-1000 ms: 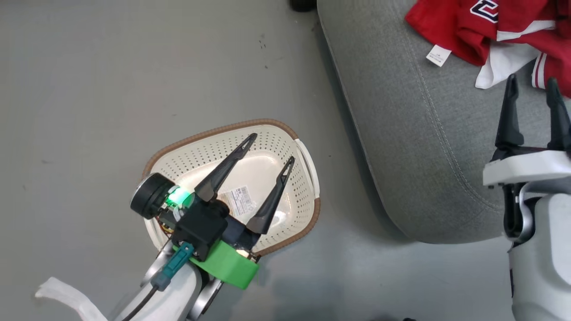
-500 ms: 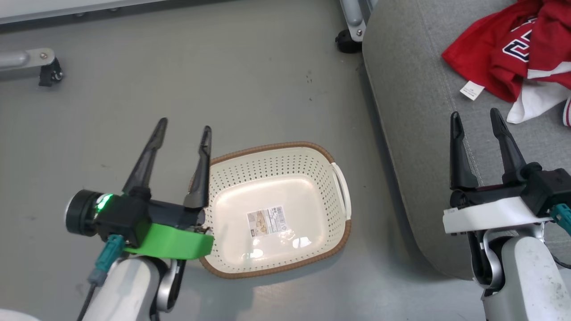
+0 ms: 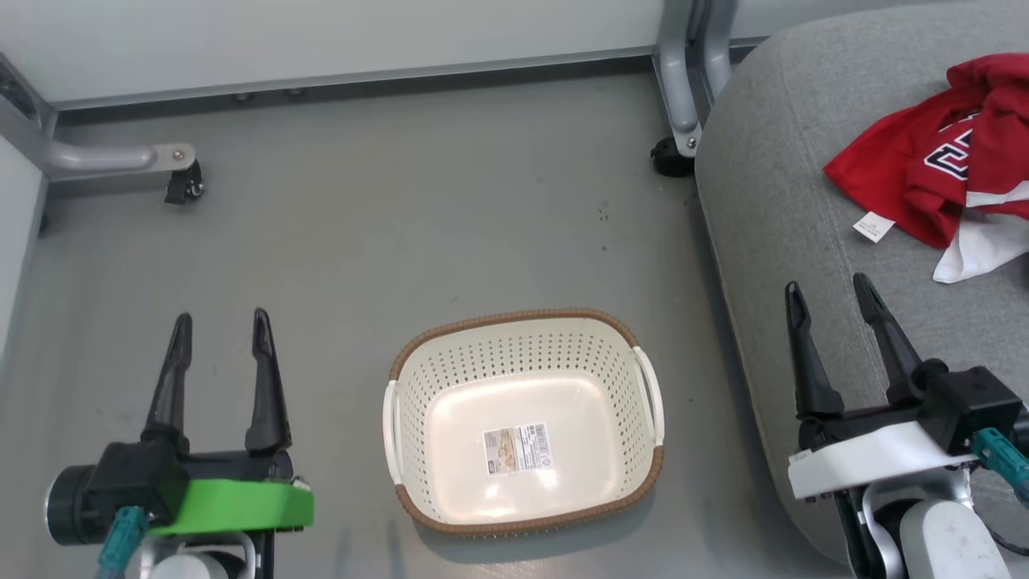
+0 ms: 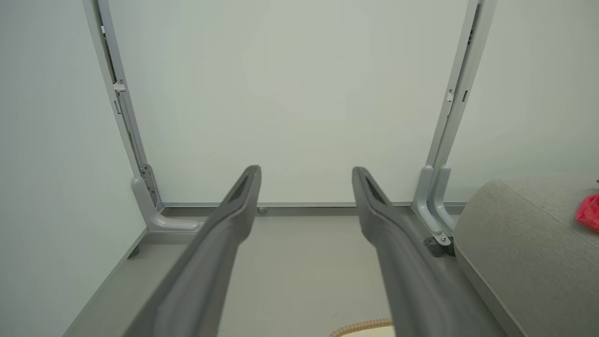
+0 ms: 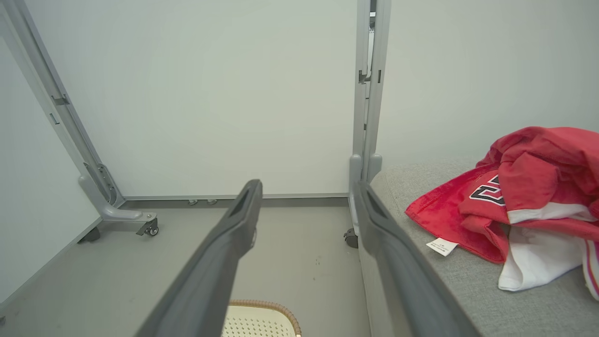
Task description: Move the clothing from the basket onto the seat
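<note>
We count one basket (image 3: 514, 315) standing upright on the grey floor (image 3: 402, 241), between our two arms. It has one brown rim and two white handles (image 3: 652, 394), one on each short side. A single sticker (image 3: 518, 449) lies flat on its pale base, with bare plastic all round it.

One seat (image 3: 772, 241) lies to the basket's right, near it but apart from it. On the seat rests the clothing (image 3: 908, 177), one crumpled red heap with white panels and dark lettering. We cannot tell how many garments make up the heap, and it runs off the right edge of the head view. One white label tag (image 3: 873, 227) sticks out from the heap's left side onto the grey fabric.

We have two sets of jaws, each with two long dark fingers. The left jaws stand wide with nothing between them, their fingers (image 3: 264, 378) pointing up the head view over the floor to the left of the basket and apart from it. The right jaws stand equally wide and hold nothing. Their fingers (image 3: 805, 354) are over the near part of the seat, short of the clothing and not touching it.

Against the pale wall (image 3: 321, 32) we see several grey frame legs (image 3: 112, 157), and black casters show at their feet.
</note>
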You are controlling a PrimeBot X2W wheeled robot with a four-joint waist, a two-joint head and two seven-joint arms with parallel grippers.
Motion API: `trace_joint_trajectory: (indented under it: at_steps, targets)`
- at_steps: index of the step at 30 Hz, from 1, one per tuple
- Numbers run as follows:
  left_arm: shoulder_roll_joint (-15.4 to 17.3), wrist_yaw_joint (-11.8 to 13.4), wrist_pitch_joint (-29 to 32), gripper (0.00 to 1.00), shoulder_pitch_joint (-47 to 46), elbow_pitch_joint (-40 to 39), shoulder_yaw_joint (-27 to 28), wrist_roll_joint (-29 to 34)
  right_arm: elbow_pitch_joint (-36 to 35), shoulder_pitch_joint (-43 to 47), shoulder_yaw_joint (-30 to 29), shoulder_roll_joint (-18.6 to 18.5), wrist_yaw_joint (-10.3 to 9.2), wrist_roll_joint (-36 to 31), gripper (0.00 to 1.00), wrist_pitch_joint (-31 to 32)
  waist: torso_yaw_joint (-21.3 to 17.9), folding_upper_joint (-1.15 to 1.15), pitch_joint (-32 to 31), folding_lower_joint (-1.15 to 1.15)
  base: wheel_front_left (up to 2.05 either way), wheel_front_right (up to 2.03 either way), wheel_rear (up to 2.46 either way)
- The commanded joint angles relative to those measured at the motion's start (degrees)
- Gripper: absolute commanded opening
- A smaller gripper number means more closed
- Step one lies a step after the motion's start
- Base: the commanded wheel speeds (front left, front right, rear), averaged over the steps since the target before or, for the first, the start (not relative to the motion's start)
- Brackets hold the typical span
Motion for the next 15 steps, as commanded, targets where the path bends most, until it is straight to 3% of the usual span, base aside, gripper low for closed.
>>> trace_joint_trajectory:
  at_steps: [1, 15]
  targets:
    - [-0.5, -0.7, -0.2, 1.00, 1.7, 0.2, 0.3, 0.5, -0.4, 1.3, 0.3, -0.1, -0.04, 0.3, 1.00, 0.3, 0.7, 0.00, -2.0, 0.00, 0.00, 0.00, 0.00]
    - [-2.1, -3.9, -0.2, 1.00, 7.4, 4.2, 0.1, 3.3, -0.8, 7.5, 2.2, -0.1, -0.04, 2.0, 1.00, 2.1, -0.1, 0.00, -6.4, 0.00, 0.00, 0.00, 0.00]
